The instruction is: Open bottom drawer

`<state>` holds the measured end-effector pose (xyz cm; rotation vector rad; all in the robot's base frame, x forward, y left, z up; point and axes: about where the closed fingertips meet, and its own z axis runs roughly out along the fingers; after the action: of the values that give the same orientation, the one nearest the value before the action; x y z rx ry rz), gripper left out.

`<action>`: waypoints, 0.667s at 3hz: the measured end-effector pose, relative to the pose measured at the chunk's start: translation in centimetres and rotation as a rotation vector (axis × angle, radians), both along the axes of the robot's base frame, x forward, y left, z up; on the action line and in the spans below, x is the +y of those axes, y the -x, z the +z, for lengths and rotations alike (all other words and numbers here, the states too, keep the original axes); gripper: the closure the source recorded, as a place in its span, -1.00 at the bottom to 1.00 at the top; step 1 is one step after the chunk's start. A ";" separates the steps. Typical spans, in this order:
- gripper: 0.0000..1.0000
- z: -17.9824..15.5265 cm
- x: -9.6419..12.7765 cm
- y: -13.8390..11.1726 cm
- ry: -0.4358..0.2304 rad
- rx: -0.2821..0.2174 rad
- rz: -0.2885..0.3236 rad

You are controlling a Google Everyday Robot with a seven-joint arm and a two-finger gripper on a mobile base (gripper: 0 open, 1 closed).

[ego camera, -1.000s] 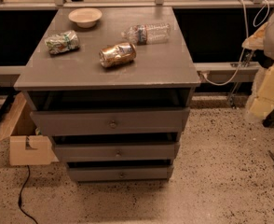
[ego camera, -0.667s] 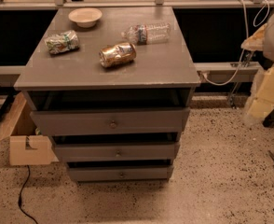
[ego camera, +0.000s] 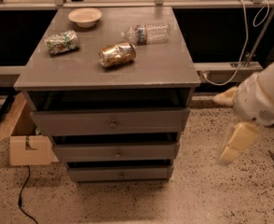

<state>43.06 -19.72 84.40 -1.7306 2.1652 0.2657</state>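
Observation:
The bottom drawer (ego camera: 120, 174) is the lowest of three grey drawer fronts on the cabinet, with a tiny round knob (ego camera: 121, 174) at its centre. Its front looks pushed in, with a dark gap above it. The middle drawer (ego camera: 117, 152) and the top drawer (ego camera: 111, 122) are above it. My gripper (ego camera: 229, 122) hangs in the air to the right of the cabinet, about level with the upper drawers and apart from it. Its two cream fingers (ego camera: 235, 143) are spread and hold nothing.
On the cabinet top (ego camera: 165, 64) lie a white bowl (ego camera: 85, 17), a crushed can (ego camera: 61, 42), a gold can (ego camera: 117, 54) and a plastic bottle (ego camera: 146, 32). A cardboard box (ego camera: 27, 146) stands left of the cabinet, and a black cable (ego camera: 23, 195) lies on the speckled floor.
My arm and gripper have moved down and to the left, closer to the cabinet's right side. The drawers and the things on top have not moved.

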 end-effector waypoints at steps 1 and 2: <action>-1.00 -9.4 3.3 1.0 -0.129 0.107 0.019; -1.00 -17.3 7.3 1.7 -0.239 0.201 0.027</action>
<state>41.37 -12.42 67.14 -1.6587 2.1428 0.7024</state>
